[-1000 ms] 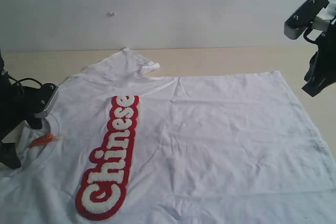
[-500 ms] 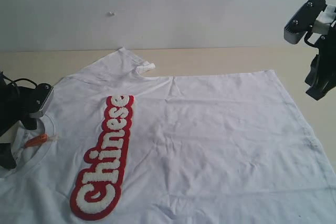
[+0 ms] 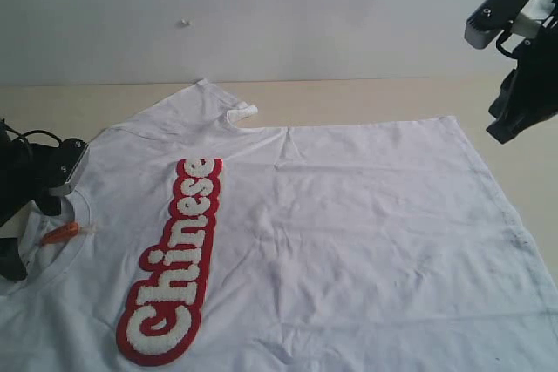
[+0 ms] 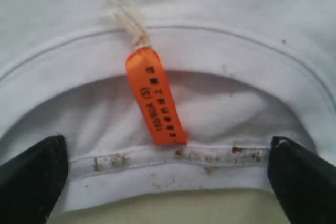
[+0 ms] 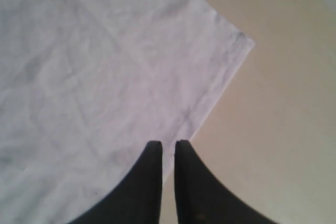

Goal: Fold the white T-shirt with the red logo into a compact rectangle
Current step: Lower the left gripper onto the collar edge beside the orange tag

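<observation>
beige table (image 3: 366, 98) holds the shirt (image 3: 366, 233) spread flat, logo (image 3: 174, 259) facing up. right gripper (image 5: 168, 148), pressed together and empty, hangs above a hem corner (image 5: 236, 45); left gripper (image 4: 168, 166), spread wide, straddles the collar (image 4: 236, 43) at the orange tag (image 4: 155, 98).

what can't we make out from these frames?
- Exterior view: the near side of the white T-shirt is cut off by the bottom frame edge.
- Left wrist view: the print on the orange neck tag is too small and blurred to read.
- Both wrist views: the red logo lies outside the frame.
- Exterior view: the speck on the wall is too small to identify.
</observation>
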`<action>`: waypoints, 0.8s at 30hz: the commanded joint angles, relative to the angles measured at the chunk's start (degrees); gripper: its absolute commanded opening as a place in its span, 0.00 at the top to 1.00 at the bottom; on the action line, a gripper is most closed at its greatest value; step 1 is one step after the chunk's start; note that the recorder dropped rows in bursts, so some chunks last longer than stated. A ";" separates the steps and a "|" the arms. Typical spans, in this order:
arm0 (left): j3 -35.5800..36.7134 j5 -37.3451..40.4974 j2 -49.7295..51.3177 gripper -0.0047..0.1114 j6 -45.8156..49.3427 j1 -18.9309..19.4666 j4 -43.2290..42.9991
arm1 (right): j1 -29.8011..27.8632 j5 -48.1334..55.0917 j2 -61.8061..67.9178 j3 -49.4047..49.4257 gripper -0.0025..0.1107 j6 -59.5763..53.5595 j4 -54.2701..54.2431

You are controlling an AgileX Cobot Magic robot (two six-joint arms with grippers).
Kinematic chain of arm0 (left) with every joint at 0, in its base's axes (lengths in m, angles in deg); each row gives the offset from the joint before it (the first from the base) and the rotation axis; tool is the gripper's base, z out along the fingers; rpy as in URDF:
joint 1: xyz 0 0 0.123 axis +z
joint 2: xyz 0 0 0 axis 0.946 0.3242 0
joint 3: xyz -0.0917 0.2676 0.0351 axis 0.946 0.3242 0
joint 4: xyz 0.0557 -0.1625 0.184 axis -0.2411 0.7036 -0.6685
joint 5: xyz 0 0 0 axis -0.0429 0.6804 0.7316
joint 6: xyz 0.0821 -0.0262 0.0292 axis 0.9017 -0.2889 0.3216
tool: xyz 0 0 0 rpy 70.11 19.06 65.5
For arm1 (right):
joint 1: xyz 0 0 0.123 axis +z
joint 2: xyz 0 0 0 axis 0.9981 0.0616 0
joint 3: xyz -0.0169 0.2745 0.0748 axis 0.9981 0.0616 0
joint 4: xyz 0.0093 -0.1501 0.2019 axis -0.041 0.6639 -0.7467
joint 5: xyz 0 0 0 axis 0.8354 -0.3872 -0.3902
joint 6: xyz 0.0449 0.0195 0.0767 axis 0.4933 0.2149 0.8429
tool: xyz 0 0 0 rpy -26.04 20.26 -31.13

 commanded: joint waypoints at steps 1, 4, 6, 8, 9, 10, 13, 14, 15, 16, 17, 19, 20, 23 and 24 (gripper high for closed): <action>0.64 2.12 1.41 0.06 -1.21 0.60 -1.76 | 0.09 0.67 -0.03 -0.47 0.88 -0.51 -0.86; 0.64 2.12 1.41 0.06 -1.21 0.60 -1.76 | 0.09 3.69 0.09 -0.47 0.88 -2.54 -2.45; 0.64 2.12 1.41 0.06 -1.21 0.60 -1.76 | 0.09 4.12 0.09 -0.47 0.86 -5.95 -3.76; 0.64 2.12 1.41 0.06 -1.21 0.60 -1.76 | 0.09 3.09 0.09 -0.47 0.76 -8.30 -3.37; 0.64 2.12 1.41 0.06 -1.21 0.60 -1.76 | 0.09 2.31 0.09 -0.47 0.67 -8.81 -2.62; 0.64 2.12 1.41 0.06 -1.21 0.60 -1.76 | 0.09 1.25 0.09 -0.47 0.55 -9.85 -2.06; 0.64 2.12 1.41 0.06 -1.21 0.60 -1.76 | 0.09 -0.62 0.09 -0.47 0.13 -9.98 -2.32; 0.64 2.12 1.41 0.06 -1.21 0.60 -1.76 | 0.09 -0.69 0.09 -0.47 0.05 -9.72 -2.32; 0.64 2.12 1.41 0.06 -1.21 0.60 -1.76 | 0.09 -0.51 -0.03 -0.47 0.06 -10.13 -2.12; 0.64 2.12 1.41 0.06 -1.21 0.60 -1.76 | 0.09 -0.79 -0.03 -0.47 0.06 -10.62 -2.12; 0.64 2.12 1.41 0.06 -1.21 0.60 -1.76 | 0.09 -1.77 -0.03 -0.47 0.06 -10.59 -1.69; 0.64 2.12 1.41 0.06 -1.21 0.60 -1.76 | 0.09 -3.28 -0.03 -0.47 0.06 -10.59 -0.16; 0.64 2.12 1.41 0.06 -1.21 0.60 -1.76 | 0.09 -3.72 -0.03 -0.47 0.06 -10.59 -0.16; 0.64 2.12 1.41 0.06 -1.21 0.60 -1.76 | 0.09 -2.73 -0.03 -0.47 0.06 -11.30 -0.56; 0.64 2.12 1.41 0.06 -1.21 0.60 -1.76 | 0.09 -2.95 0.08 -0.47 0.06 -12.02 -0.34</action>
